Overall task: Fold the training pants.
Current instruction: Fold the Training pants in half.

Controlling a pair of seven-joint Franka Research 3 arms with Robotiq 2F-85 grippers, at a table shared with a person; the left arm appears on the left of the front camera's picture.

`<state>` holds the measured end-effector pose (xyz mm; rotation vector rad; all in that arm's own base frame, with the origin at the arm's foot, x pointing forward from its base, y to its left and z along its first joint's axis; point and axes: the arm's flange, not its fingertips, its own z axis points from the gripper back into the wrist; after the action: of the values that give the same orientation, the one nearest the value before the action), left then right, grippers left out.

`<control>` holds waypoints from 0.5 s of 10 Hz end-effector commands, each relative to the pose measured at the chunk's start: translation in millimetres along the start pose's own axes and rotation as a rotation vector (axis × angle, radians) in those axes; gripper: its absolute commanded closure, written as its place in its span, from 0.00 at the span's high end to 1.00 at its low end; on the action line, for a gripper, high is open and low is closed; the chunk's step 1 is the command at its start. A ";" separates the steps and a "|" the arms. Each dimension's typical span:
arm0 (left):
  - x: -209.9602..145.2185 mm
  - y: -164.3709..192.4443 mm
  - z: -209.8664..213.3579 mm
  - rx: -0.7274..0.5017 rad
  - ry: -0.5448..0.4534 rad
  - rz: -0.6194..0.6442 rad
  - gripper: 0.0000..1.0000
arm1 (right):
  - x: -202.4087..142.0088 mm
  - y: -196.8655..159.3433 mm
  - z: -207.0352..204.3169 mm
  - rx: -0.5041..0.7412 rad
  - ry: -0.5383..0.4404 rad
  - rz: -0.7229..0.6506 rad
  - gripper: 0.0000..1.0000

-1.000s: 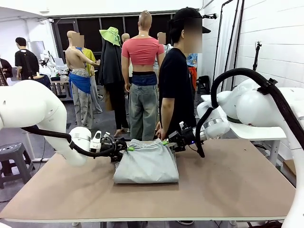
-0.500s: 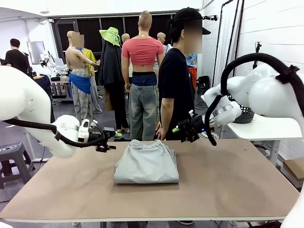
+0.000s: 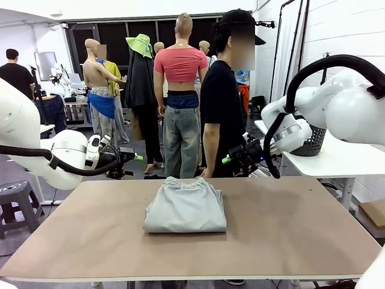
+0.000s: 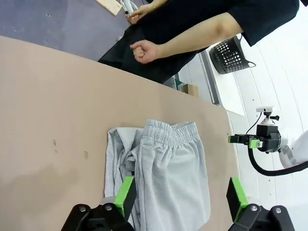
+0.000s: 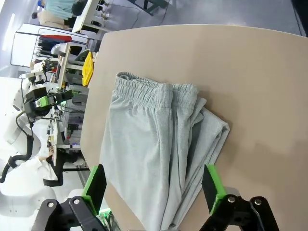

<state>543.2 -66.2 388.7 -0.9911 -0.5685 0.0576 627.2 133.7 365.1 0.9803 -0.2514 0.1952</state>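
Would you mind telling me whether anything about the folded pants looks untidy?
Slightly: the training pants lie folded on the table, but at one side edge the lower layers stick out unevenly past the top one.

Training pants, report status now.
Left tool open, right tool open, both raised off the table. Training pants folded, lying mid-table. Person's hand at far edge, not touching.

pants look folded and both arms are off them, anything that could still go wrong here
The training pants lie folded, but the layers beside the waistband sit uneven and could slump open. The person's hand hangs at the table's far edge, near where the open right pincer hovers.
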 end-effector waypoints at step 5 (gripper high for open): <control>3.7 7.6 -10.3 -0.007 0.009 0.011 1.00 | 2.5 -4.6 -0.8 0.003 -0.002 -0.006 1.00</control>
<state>548.2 -69.3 377.0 -0.9899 -0.5489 0.0621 628.0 130.6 363.1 0.9818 -0.2508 0.1891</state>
